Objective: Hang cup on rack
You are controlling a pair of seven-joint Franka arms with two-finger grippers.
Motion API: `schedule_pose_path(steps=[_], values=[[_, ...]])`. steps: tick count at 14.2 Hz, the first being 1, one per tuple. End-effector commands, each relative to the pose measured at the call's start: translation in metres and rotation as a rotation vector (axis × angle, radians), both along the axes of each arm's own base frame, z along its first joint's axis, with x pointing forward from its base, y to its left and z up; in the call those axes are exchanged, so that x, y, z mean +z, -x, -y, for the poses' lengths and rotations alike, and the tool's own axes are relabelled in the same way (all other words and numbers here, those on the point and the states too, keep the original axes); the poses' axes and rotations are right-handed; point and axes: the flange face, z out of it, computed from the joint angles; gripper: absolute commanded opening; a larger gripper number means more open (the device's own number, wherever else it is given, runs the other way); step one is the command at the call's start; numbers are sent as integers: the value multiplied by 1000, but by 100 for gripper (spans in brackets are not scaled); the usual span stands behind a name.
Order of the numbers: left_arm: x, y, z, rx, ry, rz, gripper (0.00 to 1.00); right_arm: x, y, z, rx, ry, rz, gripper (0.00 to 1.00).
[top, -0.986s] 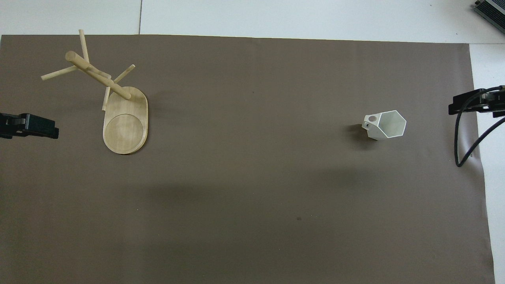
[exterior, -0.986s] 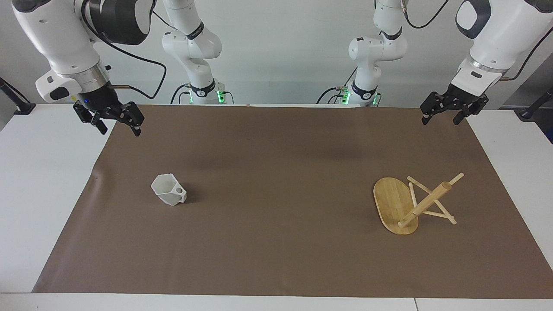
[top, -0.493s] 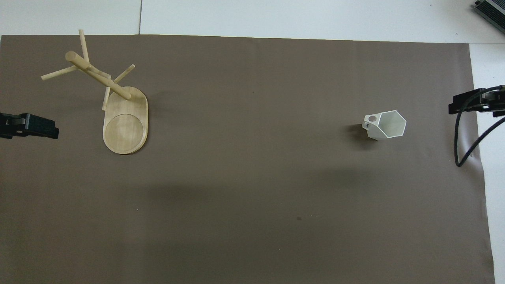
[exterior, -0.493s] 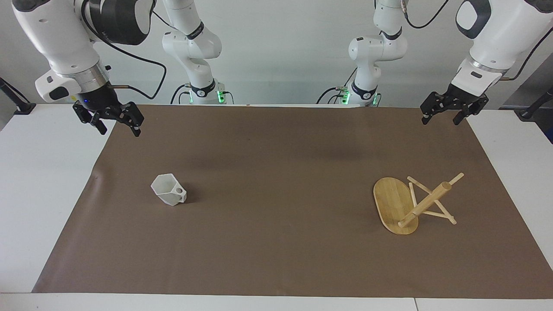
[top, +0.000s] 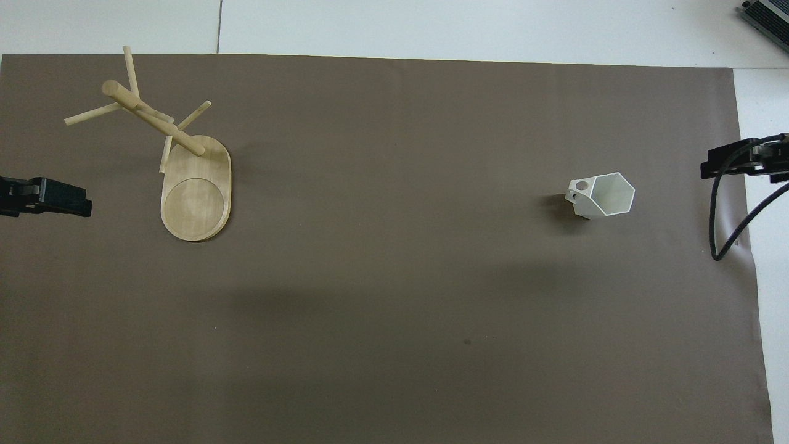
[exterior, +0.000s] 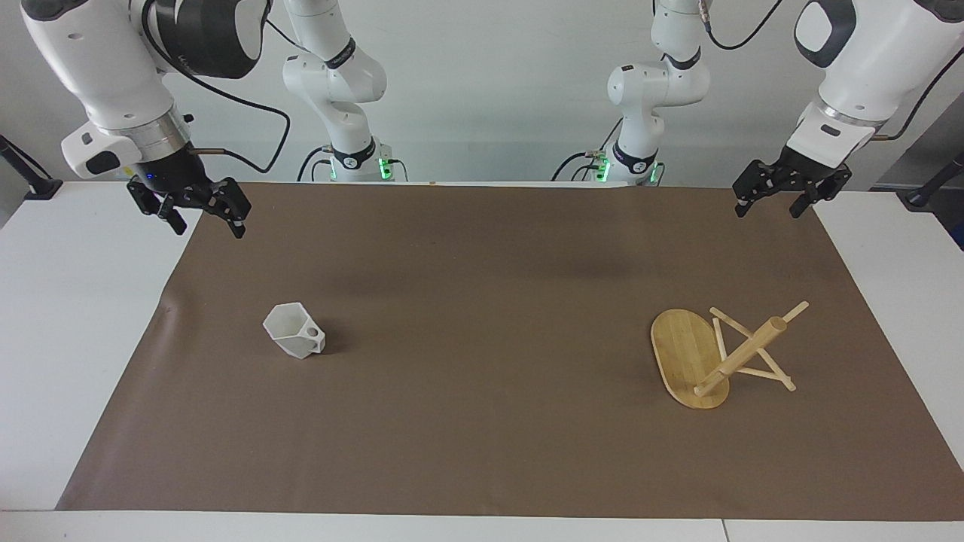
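The white faceted cup point(exterior: 294, 338) point(top: 601, 196) stands rim up on the brown mat toward the right arm's end, its pierced handle turned to the table's middle. The bamboo rack point(exterior: 712, 357) point(top: 185, 166) stands upright on its oval base toward the left arm's end, with bare pegs crossing the post. My right gripper point(exterior: 209, 224) point(top: 736, 161) hangs open and empty over the mat's corner near the robots, well apart from the cup. My left gripper point(exterior: 768, 209) point(top: 58, 198) waits open and empty above the mat's other near corner, apart from the rack.
The brown mat point(exterior: 482, 301) covers most of the white table point(exterior: 75, 301). A black cable point(top: 720, 228) loops down from the right arm over the mat's edge. A dark device point(top: 767, 15) sits at the table's corner farthest from the robots.
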Motion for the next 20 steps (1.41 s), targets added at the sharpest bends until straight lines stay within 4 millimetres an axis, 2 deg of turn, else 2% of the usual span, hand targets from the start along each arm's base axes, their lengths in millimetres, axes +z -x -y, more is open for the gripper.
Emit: schedule_pose_path(steps=[1, 5, 8, 10, 20], values=[[0, 8, -3, 11, -22, -7, 100, 0, 4, 2, -11, 7, 11, 100], [0, 8, -3, 11, -22, -7, 100, -8, 3, 1, -11, 8, 28, 100], [0, 8, -4, 13, -23, -6, 100, -30, 4, 5, -17, 11, 60, 100], [0, 8, -4, 13, -22, -7, 100, -51, 4, 11, -30, 12, 62, 100], [0, 8, -3, 11, -22, -7, 100, -164, 0, 11, -62, 6, 49, 100]])
